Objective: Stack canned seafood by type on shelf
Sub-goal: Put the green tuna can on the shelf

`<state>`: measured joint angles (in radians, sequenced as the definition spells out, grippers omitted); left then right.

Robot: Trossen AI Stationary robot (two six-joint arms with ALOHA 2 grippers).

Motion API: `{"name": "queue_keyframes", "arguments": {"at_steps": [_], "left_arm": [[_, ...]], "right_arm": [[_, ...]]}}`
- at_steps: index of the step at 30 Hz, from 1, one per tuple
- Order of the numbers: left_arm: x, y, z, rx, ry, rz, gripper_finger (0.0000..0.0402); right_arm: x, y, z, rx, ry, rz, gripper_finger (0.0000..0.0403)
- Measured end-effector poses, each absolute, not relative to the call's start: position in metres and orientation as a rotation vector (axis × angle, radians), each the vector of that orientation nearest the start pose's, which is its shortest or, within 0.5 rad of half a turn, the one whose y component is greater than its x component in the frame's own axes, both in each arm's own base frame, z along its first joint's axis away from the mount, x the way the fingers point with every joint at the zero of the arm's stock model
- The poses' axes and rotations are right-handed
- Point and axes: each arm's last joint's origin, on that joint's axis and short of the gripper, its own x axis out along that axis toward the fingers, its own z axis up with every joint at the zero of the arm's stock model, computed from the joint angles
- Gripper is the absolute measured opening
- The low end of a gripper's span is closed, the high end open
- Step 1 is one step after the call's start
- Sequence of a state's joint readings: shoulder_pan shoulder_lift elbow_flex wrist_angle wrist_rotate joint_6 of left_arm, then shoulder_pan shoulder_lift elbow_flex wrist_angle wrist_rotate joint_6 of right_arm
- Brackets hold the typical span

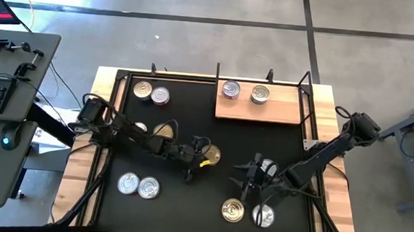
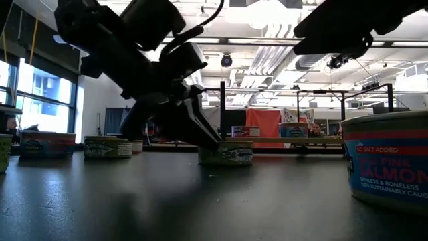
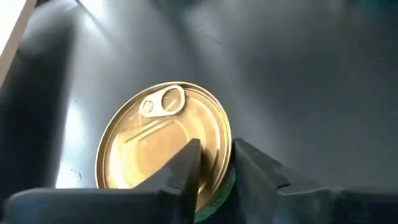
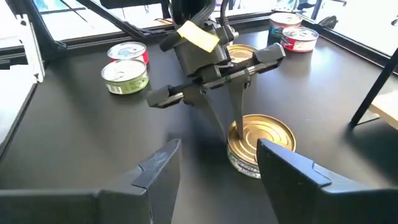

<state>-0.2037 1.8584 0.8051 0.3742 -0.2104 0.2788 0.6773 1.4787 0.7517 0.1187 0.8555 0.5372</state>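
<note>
Behind the gold-topped can (image 4: 260,142), perhaps another gold can (image 4: 244,53) stands.

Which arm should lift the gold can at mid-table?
Left. Its gripper already straddles the gold can's rim, one finger over the lid. The right gripper hangs open nearby, empty.

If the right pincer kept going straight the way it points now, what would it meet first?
Most likely the gold-topped round tin directly ahead of the open right pincer, where the left pincer straddles its rim. Depth is unclear, so the left pincer's fingers might be touched first.
</note>
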Motion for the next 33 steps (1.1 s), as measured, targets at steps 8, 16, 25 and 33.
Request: {"name": "queue_keyframes", "arguments": {"at_steps": [8, 16, 25, 33], "left_arm": [[0.340, -0.063, 0.116, 0.301, 0.615, -0.074, 0.0007], [0.350, -0.057, 0.129, 0.059, 0.459, -0.089, 0.0001], [0.353, -0.050, 0.134, -0.013, 0.407, -0.129, 0.0000], [0.353, -0.050, 0.134, -0.013, 0.403, -0.129, 0.0000]], "right_arm": [[0.245, 0.166, 0.190, -0.160, 0.482, -0.090, 0.0201], [0.264, 0.143, 0.171, -0.407, 0.580, -0.113, 0.0211], [0.279, 0.112, 0.167, -0.579, 0.662, -0.027, 0.0276], [0.286, 0.099, 0.156, -0.660, 0.717, 0.021, 0.0279]]}}
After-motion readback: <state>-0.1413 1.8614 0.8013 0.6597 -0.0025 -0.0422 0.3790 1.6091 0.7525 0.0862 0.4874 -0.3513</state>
